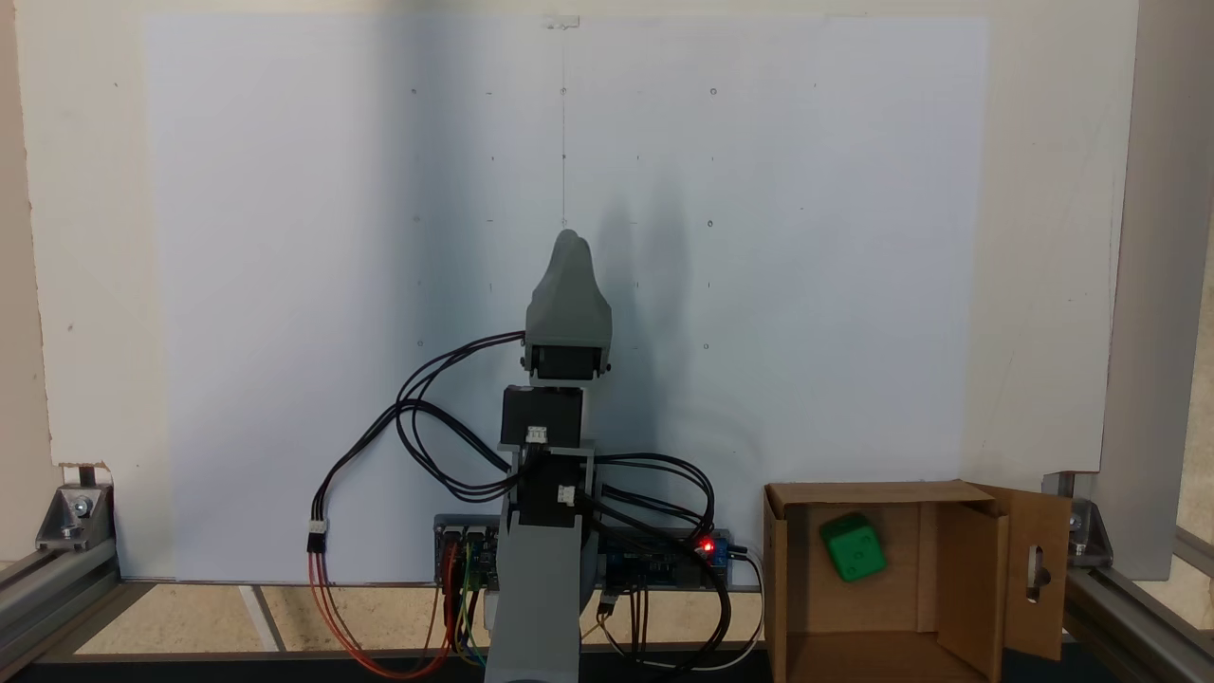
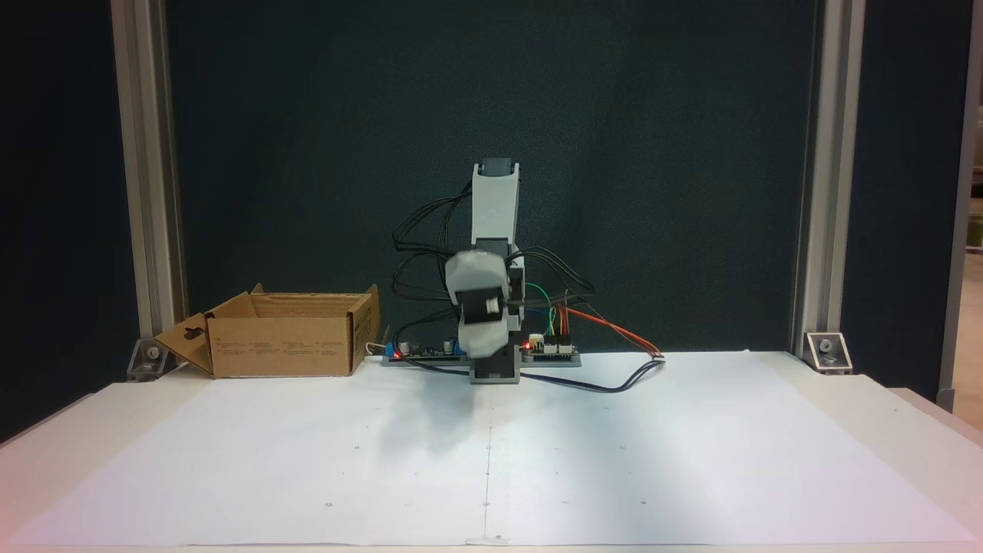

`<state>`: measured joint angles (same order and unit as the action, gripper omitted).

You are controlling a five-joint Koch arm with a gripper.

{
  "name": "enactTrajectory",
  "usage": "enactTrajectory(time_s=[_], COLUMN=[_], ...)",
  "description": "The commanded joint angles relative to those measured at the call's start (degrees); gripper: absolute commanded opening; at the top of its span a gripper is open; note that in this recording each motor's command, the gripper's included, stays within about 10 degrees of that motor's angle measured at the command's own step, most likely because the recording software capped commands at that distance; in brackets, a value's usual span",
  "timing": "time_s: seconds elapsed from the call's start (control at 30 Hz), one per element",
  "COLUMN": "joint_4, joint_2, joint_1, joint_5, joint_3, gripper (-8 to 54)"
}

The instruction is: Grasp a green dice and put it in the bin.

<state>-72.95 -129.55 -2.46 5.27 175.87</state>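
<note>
The green dice [image 1: 854, 547] lies inside the bin [image 1: 982, 579]. It rests on the bin's brown floor, near the back wall, and it sits a bit tilted. From the side, in a fixed view, the bin [image 2: 280, 346] hides the dice behind its walls. One flap with a slot cut in it hangs open at the bin's outer side.

The arm stands in the middle of the surface [image 1: 285, 285], folded up over its own base. The end effector [image 1: 567, 249] points out over the white paper, and nothing is in it. Seen from above, the two jaws look pressed together into one grey tip, so I think it is closed. From the front, the end effector [image 2: 482, 338] is blurry and I cannot see the jaws well.

The dice is off to the right of the end effector in the view from above, and lower in the picture, well to the right of the arm's base. They are well apart. The bin's wall stands between them.

To me the job looks done, because the dice is already in the bin. The arm looks like it is resting at home. I see no other dice on the white paper.
</note>
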Motion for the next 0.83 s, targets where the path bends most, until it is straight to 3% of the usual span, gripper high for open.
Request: enactTrajectory(time_s=[0.0, 0.17, 0.8], joint_4=[-9.56, -19.86, -19.34], joint_2=[-6.33, -6.33, -6.06], joint_1=[0.62, 0.44, 0.0], joint_5=[2.02, 1.85, 1.76], joint_3=[2.55, 3.25, 3.25], gripper=[45.4, 45.4, 45.4])
